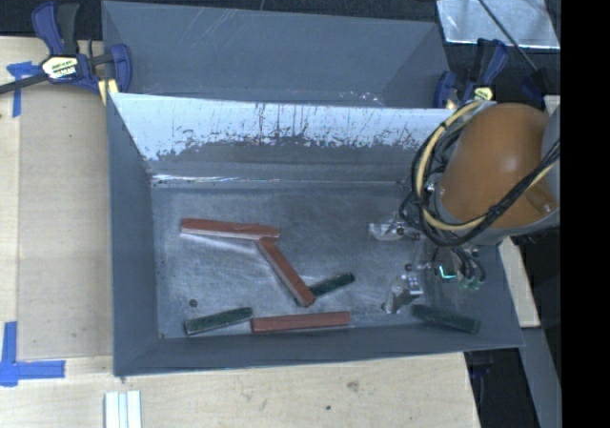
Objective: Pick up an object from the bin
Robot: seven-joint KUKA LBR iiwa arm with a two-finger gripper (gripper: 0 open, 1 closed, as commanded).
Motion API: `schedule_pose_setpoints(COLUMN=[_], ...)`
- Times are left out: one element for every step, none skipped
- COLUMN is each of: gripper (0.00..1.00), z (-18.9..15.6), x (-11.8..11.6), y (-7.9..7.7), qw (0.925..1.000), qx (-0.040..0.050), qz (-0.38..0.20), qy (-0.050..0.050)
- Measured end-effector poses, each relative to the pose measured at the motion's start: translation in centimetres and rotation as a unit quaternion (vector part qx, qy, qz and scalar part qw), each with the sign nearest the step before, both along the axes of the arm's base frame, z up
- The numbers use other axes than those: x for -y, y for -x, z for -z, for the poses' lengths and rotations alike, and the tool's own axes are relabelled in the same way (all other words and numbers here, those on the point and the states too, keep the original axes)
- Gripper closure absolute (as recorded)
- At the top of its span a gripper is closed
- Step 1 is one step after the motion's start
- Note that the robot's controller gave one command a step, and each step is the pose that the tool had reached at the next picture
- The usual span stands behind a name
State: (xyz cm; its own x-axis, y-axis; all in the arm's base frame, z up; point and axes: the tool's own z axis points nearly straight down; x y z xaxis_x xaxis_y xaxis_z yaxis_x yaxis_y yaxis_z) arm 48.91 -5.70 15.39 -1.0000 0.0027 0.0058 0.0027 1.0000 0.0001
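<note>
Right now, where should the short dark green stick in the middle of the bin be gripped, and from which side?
Take the green stick near its right half, from straight above, closing across its narrow width. It lies flat on the floor, and its left end is close to the slanted brown stick, so the right half looks freer.

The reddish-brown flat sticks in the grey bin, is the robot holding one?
No, all three reddish-brown sticks lie on the grey bin's floor, left of the open gripper.
</note>
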Motion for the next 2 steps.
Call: schedule_pose_setpoints(gripper=[0.00, 1.00], z=[-0.4, 7.7], x=[0.0, -2.1], y=[-0.2, -2.4], qw=[1.0000, 0.9996], qx=[0.0043, 0.0152], qz=[-0.001, -0.022], qy=[0.000, 0.001])
